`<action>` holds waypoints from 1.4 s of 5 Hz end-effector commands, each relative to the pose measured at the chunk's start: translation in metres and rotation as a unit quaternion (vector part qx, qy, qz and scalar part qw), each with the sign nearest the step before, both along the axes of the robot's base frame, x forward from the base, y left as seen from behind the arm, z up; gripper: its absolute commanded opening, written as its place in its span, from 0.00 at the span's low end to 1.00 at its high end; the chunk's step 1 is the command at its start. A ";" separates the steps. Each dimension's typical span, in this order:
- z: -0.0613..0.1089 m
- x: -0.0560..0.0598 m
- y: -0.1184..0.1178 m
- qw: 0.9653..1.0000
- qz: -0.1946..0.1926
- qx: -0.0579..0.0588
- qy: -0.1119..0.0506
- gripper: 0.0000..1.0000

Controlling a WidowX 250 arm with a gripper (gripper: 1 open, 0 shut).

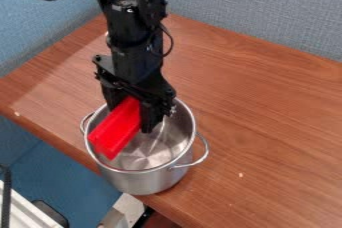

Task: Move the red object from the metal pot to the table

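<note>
Red object [116, 129] hangs tilted in the mouth of the metal pot [171, 167], its lower end just inside the left rim. Risk: the end could catch the rim, or the slanted block slip. Gripper [134, 104], pointing down, is clamped on its upper end. Bare table [261, 82] lies right.

End effector [134, 107] holds red object [115, 131] in metal pot [160, 169].

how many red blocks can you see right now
1. The red object is held in the gripper, tilted, just inside the left rim of the metal pot. What shows of the pot's inside holds no other.
</note>
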State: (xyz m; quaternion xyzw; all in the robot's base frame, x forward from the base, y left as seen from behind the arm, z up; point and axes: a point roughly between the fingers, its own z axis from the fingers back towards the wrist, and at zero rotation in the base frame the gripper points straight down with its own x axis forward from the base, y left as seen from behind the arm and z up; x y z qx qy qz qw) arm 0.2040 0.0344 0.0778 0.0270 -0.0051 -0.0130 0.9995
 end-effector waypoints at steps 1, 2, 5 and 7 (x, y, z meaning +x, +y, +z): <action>-0.005 0.000 0.011 1.000 0.008 0.004 0.002 0.00; -0.012 -0.001 0.018 1.000 0.009 0.001 0.004 0.00; -0.013 0.009 0.031 0.999 0.031 -0.003 0.011 0.00; -0.004 0.017 0.038 0.999 0.030 -0.002 -0.012 0.00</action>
